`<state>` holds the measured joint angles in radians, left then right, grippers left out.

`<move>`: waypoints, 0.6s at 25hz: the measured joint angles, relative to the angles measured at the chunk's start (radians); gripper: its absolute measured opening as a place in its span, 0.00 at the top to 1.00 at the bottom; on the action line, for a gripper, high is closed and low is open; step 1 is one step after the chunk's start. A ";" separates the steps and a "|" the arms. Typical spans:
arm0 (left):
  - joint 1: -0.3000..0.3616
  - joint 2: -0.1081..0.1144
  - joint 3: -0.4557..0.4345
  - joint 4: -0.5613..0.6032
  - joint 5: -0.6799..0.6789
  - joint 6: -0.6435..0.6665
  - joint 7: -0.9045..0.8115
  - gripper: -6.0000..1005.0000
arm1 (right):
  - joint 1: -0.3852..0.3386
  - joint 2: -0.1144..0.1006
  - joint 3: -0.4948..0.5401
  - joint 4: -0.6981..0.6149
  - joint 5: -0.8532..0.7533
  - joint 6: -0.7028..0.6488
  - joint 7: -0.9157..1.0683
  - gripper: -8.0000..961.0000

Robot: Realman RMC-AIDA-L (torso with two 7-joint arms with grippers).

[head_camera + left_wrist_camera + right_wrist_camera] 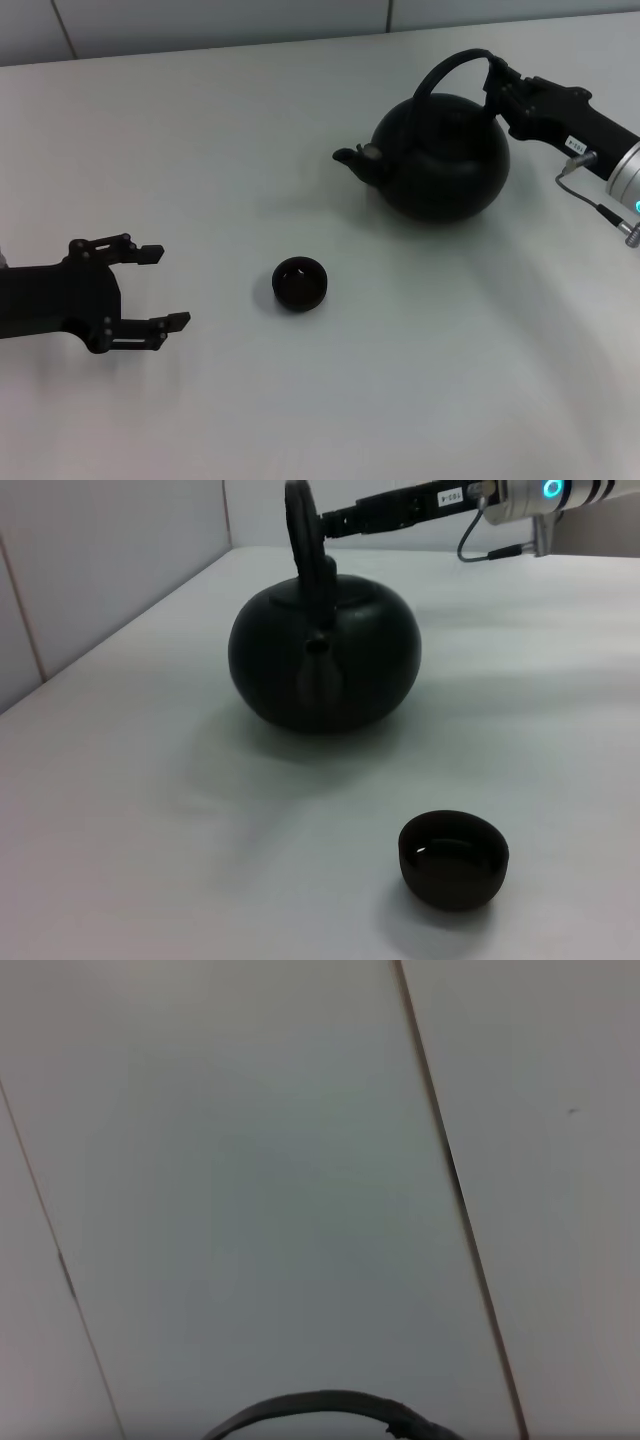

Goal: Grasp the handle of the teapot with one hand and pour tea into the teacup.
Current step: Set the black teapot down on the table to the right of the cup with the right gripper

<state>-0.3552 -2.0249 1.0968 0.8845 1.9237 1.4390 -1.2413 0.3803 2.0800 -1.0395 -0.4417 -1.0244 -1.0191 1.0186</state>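
Note:
The matt black teapot [440, 160] stands on the white table at the far right, its spout [352, 160] pointing left. My right gripper [497, 78] is shut on the right end of the arched handle [445, 68]. The left wrist view shows the teapot [325, 665], its handle [300, 525] and the right gripper [330, 522] behind it. The small black teacup [299, 283] sits at the table's middle, in front and to the left of the spout. In the left wrist view the cup [453, 858] holds dark liquid with a glint. My left gripper [172, 287] is open and empty, left of the cup.
The white table [300, 130] ends at a pale wall at the back. The right wrist view shows only wall panels and a thin arc of the handle [310, 1402]. A grey cable [590, 200] hangs from the right wrist.

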 joint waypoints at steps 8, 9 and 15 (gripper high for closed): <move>-0.001 -0.003 0.000 0.011 0.000 0.004 -0.002 0.14 | 0.000 -0.001 -0.002 0.002 0.000 0.004 -0.005 0.86; -0.001 -0.005 -0.001 0.011 0.000 0.004 -0.003 0.14 | 0.000 -0.001 -0.002 0.002 -0.001 0.004 -0.006 0.86; -0.001 -0.007 -0.002 0.011 0.000 0.005 -0.003 0.14 | 0.003 -0.001 -0.009 0.002 -0.002 0.022 0.000 0.86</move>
<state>-0.3559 -2.0323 1.0952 0.8959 1.9236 1.4435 -1.2441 0.3828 2.0790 -1.0482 -0.4400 -1.0263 -0.9969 1.0188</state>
